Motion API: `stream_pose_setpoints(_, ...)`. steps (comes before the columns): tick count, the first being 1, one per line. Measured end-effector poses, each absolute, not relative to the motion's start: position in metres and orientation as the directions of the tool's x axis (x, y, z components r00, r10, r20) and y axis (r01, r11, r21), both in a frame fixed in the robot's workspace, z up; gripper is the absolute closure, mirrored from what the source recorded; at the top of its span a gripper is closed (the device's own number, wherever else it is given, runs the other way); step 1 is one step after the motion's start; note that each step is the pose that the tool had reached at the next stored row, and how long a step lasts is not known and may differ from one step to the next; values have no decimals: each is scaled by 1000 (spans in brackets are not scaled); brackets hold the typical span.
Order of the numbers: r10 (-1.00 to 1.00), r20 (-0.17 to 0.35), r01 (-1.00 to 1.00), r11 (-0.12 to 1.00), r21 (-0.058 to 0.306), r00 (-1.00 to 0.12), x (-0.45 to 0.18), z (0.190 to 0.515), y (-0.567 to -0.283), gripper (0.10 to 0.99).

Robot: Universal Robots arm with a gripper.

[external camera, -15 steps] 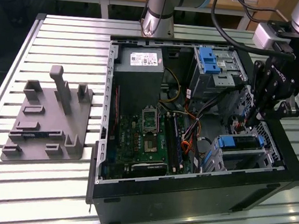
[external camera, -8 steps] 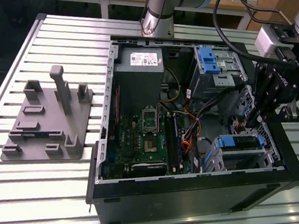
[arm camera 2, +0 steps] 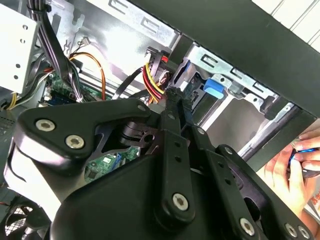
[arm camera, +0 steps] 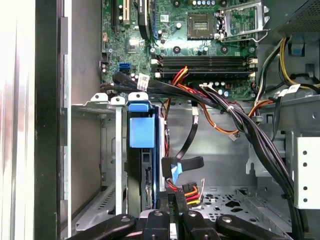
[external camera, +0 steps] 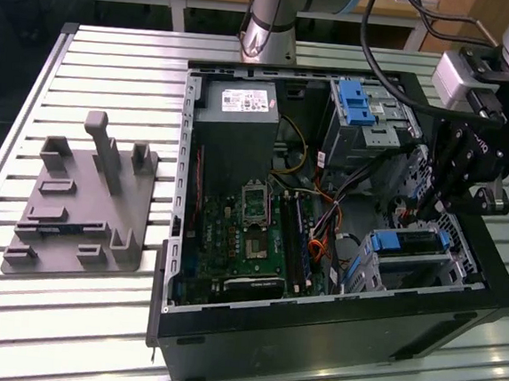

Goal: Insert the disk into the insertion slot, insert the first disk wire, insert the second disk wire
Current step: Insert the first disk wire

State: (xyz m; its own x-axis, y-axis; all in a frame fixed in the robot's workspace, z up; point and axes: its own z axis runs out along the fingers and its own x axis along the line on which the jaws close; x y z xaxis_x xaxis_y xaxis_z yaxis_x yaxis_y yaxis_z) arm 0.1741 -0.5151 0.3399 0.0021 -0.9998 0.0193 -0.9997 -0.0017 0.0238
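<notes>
Sitting inside the boxy silver perforated metal drive cage (external camera: 374, 270), the flat grey hard disk in its bright blue plastic caddy (external camera: 408, 242) looks fully inserted, so the first step seems done. Both wires seem left to do: the black flat cable with a blue plug (arm camera: 183, 165) hangs free beside the disk. The black arm gripper (arm camera 2: 176, 96) points down into the open black computer case (external camera: 313, 338) just beside the cage. Its fingers are pressed together near the red-yellow wire bundle (arm camera: 190, 190); whether they pinch anything, I cannot tell.
</notes>
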Motion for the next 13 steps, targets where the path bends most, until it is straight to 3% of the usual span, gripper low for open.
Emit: stream_pose_setpoints(13,-1000,19,-1000,-2,24,2,174,340,-518,922)
